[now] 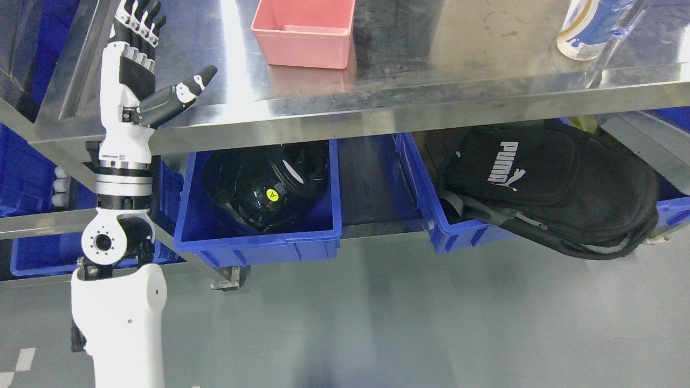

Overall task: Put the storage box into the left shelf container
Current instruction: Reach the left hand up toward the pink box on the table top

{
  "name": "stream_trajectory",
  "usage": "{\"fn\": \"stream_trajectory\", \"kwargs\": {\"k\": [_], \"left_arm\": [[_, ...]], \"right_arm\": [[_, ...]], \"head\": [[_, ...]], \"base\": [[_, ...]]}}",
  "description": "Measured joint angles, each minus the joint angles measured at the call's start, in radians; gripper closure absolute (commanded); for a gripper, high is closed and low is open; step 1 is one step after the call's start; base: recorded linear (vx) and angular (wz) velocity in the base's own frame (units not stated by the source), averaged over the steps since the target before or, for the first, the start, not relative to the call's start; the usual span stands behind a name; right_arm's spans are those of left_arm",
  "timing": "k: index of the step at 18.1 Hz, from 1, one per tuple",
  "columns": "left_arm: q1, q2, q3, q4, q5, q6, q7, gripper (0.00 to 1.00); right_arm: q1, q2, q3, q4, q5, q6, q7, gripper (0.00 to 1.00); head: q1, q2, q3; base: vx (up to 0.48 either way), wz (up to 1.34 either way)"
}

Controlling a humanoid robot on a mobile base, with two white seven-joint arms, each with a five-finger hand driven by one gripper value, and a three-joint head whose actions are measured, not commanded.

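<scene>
So, nearest to me is grey floor (409, 323), then my left arm coming up from the lower left, white forearm and wrist, ending in the left hand (143, 70) raised in front of the steel table's (431, 86) left end. Its fingers are extended upward and the thumb (180, 97) sticks out to the right; it's spread and holding nothing. Right arm isn't in the shot. Behind the arm, on the lower shelf, sits a blue bin (259, 237) with a dark helmet-like thing (264, 188) inside, yellow sticker on it; I take this as the left shelf container. Further right is another blue bin (458, 231) with a black Puma backpack (555, 183) slumped over it. More blue bins show at the far left edge behind the arm. Up on the tabletop, farther back, is the storage box (304, 32): pink plastic, rectangular, open top, looks empty, upright, top part cut off by the frame. It lies to the right of the left hand and a bit beyond it, well apart, not touching. Its long axis seems to run left-right across the table, near wall facing me, though the crop makes that a guess. Left hand is the only one available and on the right side for it, so my judgement is the reach goes rightward across the table edge. A bottle (585, 27) stands at the far right, out of the way.
</scene>
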Motion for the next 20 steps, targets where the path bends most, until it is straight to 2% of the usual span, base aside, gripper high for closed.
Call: {"fn": "stream_trajectory", "kwargs": {"k": [4,7,13,17,20], "left_arm": [[-0.024,0.019,0.017,0.015,-0.002,0.002,-0.025,0.00],[-0.075,0.073,0.026,0.038,-0.004,0.005,-0.054,0.00],[-0.242,0.240,-0.028,0.118,-0.012,-0.017,-0.481,0.00],[-0.388,0.323,-0.122,0.206,-0.108,-0.070,-0.600,0.00],[-0.496,0.337,-0.192,0.284,-0.213,-0.105,-0.629,0.00]], "right_arm": [[0.000,0.000,0.000,0.000,0.000,0.000,0.000,0.00],[0.000,0.000,0.000,0.000,0.000,0.000,0.001,0.00],[0.000,0.000,0.000,0.000,0.000,-0.003,0.006,0.00],[0.000,0.000,0.000,0.000,0.000,-0.007,0.000,0.00],[0.000,0.000,0.000,0.000,0.000,-0.002,0.000,0.00]], "head": [[0.0000,0.000,0.000],[0.0000,0.000,0.000],[0.0000,0.000,0.000],[0.0000,0.000,0.000],[0.0000,0.000,0.000]], "base": [[0.000,0.00],[0.000,0.00],[0.000,0.00],[0.000,0.00],[0.000,0.00]]}}
